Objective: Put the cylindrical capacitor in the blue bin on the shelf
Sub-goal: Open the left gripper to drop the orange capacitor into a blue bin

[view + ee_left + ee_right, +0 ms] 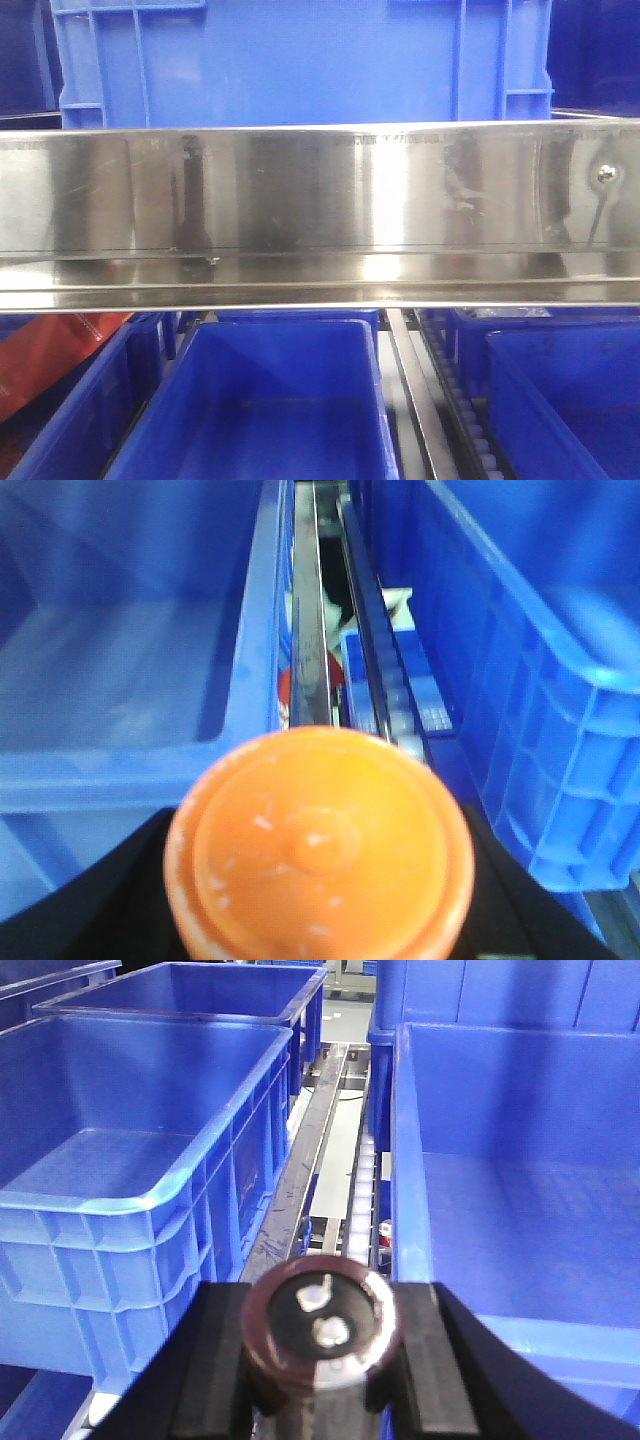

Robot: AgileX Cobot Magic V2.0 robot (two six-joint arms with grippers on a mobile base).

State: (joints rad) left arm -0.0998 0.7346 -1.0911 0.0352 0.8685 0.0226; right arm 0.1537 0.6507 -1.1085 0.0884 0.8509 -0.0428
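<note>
Right tool (322, 1375) is clamping the cylindrical capacitor (322, 1328), left tool (320, 910) an orange object (320, 840); releasing seemingly above the roller track (362, 1190) risks missing the blue bin (520, 1090).

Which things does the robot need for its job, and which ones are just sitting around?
For the job:
- cylindrical capacitor, pinched in the right gripper
- orange object, in the left gripper
- blue bin, perhaps this one beside it
- shelf

Just around:
- red thing below the shelf rail
- other blue bins
</note>
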